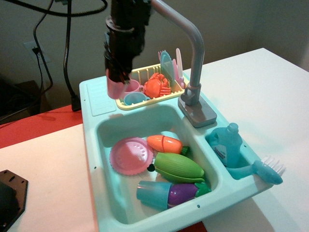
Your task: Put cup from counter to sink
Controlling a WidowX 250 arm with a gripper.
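Note:
My gripper [117, 77] is shut on the rim of the pink cup [115, 88] and holds it in the air, upright, above the sink's back left corner and in front of the yellow dish rack. The ribbed teal counter [99, 99] at the back left is bare. The teal sink [104, 130] below holds a pink plate [130, 154], an orange carrot piece [164, 143], a green corn [178, 167], a blue tumbler [152, 192] and a purple eggplant [186, 192].
The yellow dish rack [145, 99] behind the cup holds a pink mug [130, 87], a blue cup, an orange crab [157, 84] and utensils. The grey faucet [193, 63] stands at the right. A blue soap bottle [227, 145] and brush [268, 169] sit in the side tray.

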